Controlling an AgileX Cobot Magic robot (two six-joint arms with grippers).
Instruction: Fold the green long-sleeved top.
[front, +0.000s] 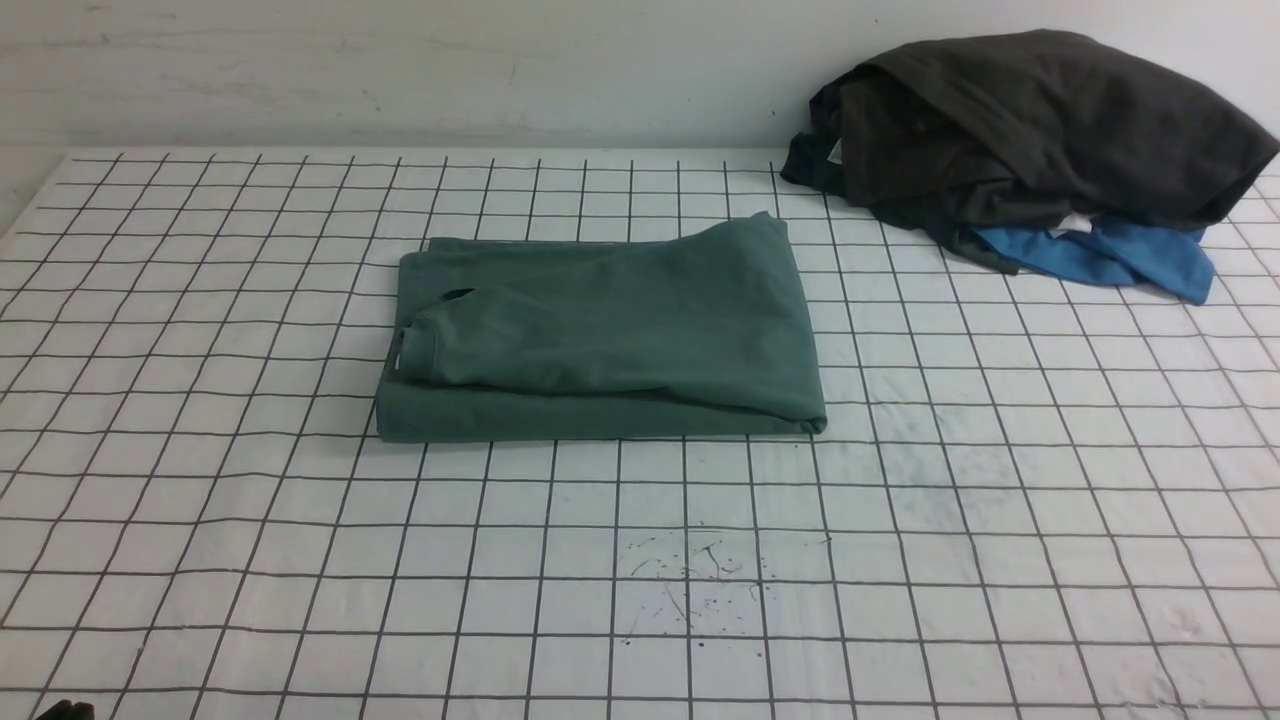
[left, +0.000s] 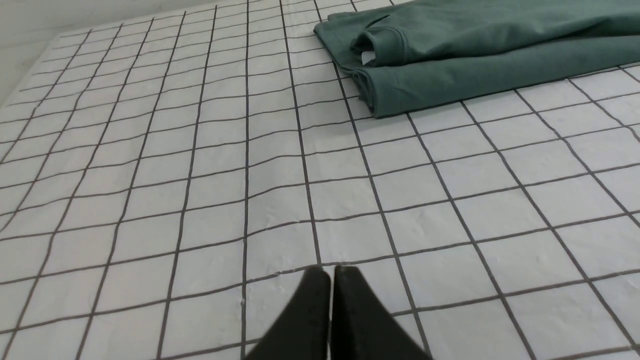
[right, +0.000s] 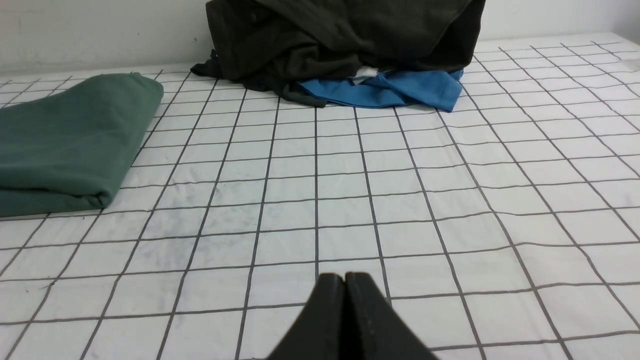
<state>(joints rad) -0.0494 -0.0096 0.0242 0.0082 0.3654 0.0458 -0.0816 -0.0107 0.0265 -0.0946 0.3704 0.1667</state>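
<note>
The green long-sleeved top (front: 610, 335) lies folded into a thick rectangle in the middle of the gridded table, its collar and white label toward the left end. The left wrist view shows that collar end (left: 450, 55); the right wrist view shows the other end (right: 65, 145). My left gripper (left: 332, 272) is shut, empty, and hovers over bare grid well short of the top. My right gripper (right: 345, 277) is likewise shut with nothing in it, away from the garment. Neither gripper shows in the front view, apart from a dark sliver at the bottom left corner.
A dark grey-black garment (front: 1030, 120) is heaped at the back right against the wall, over a bright blue garment (front: 1110, 255). Both also appear in the right wrist view, dark garment (right: 345, 35) and blue garment (right: 390, 90). The white gridded table cover (front: 900, 560) spreads all round.
</note>
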